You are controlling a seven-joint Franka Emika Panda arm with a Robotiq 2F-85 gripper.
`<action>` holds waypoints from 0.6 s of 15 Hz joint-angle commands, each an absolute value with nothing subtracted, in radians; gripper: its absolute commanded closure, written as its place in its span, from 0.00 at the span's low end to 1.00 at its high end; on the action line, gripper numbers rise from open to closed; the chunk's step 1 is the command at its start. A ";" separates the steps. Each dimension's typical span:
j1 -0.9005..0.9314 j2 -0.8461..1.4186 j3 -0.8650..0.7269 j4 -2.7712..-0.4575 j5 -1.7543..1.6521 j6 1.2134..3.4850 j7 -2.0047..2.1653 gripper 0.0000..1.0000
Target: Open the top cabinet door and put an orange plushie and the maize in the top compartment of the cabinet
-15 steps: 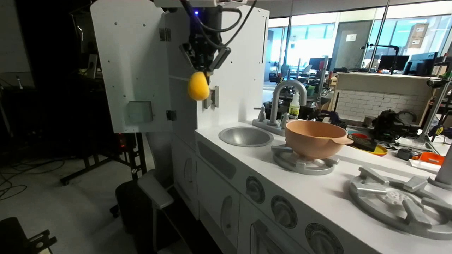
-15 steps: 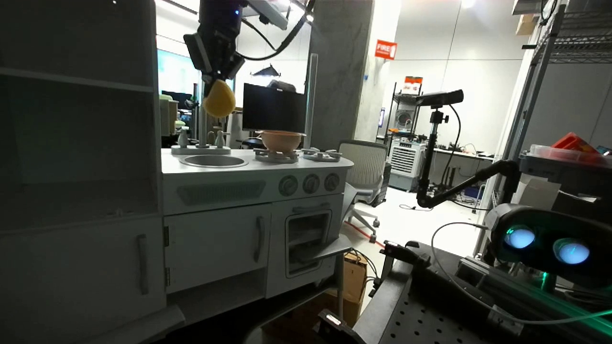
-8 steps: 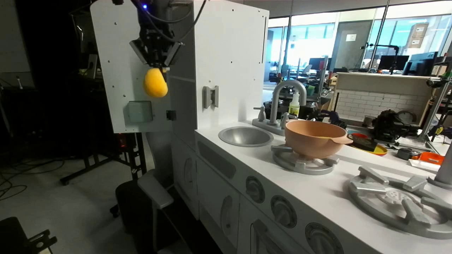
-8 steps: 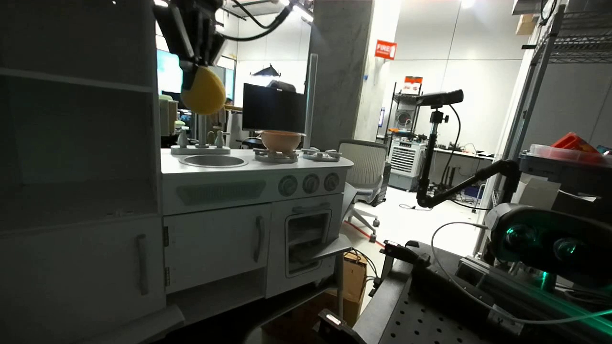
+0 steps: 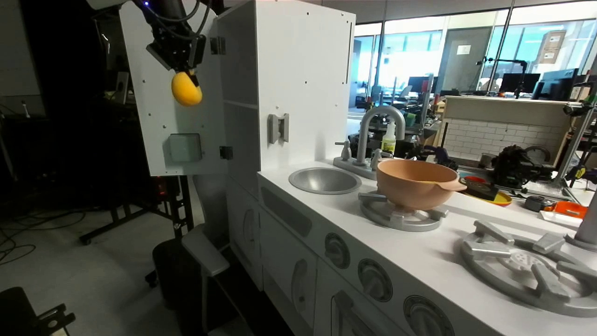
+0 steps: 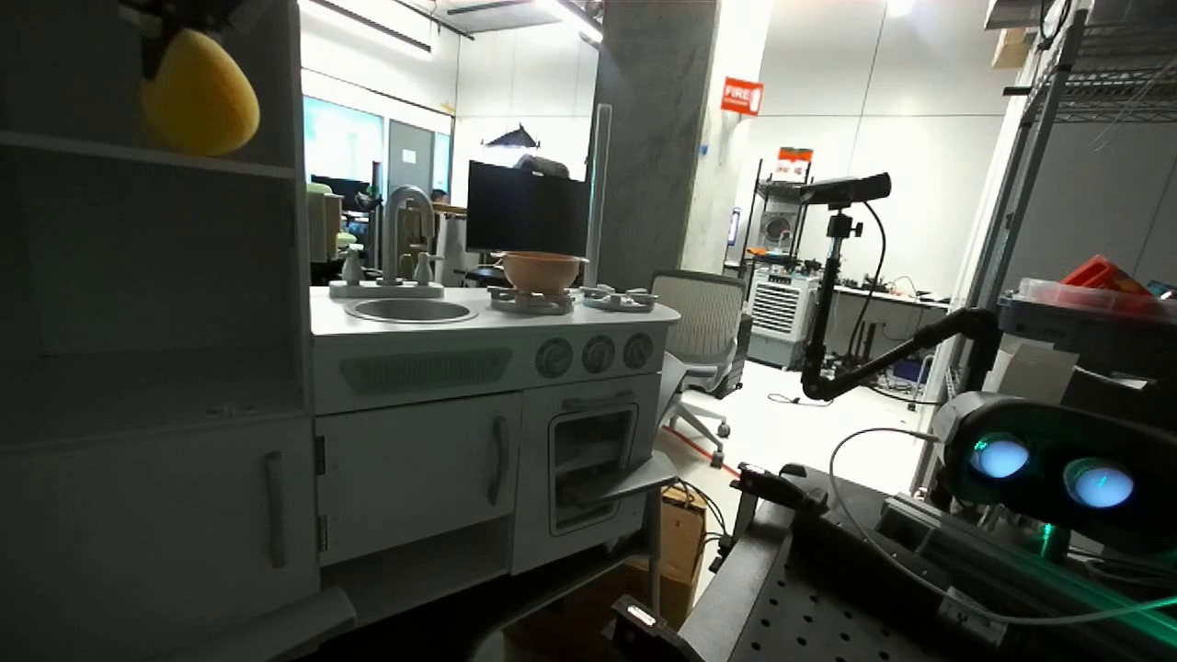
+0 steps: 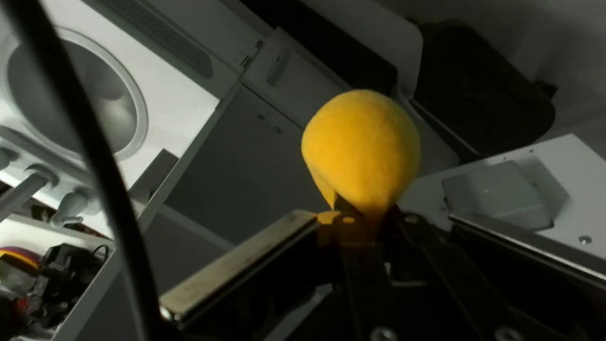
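Note:
My gripper [image 5: 188, 73] is shut on the orange plushie [image 5: 185, 89], a round yellow-orange ball hanging below the fingertips. The plushie also shows in the wrist view [image 7: 362, 147], pinched at its near end. In an exterior view the plushie [image 6: 202, 97] appears in front of the top compartment [image 6: 74, 69], overlapping the shelf edge; its depth is unclear. The top cabinet door [image 5: 156, 88] stands swung open, its square handle plate [image 5: 184, 147] near the lower edge. The maize is not recognisable; a sliver of yellow shows inside the tan-orange bowl [image 5: 415, 189].
A shelf [image 6: 55, 145] divides the open cabinet. The cabinet side wall [image 5: 303, 60] rises beside the counter. The sink [image 5: 325, 181], faucet [image 5: 366, 123] and burners [image 5: 527, 266] are on the counter. A cable [image 7: 90, 142] crosses the wrist view.
The gripper, holding the plushie, has moved from beside the cabinet's side wall to the open cabinet front, between wall and open door. It has tilted and risen slightly most recently.

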State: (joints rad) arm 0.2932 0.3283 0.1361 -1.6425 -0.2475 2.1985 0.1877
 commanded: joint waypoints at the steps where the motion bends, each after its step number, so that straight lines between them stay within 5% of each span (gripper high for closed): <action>1: 0.328 0.396 0.098 -1.529 -0.344 2.250 0.324 0.97; 9: 0.445 0.551 -0.034 -1.315 -0.584 2.336 0.609 0.97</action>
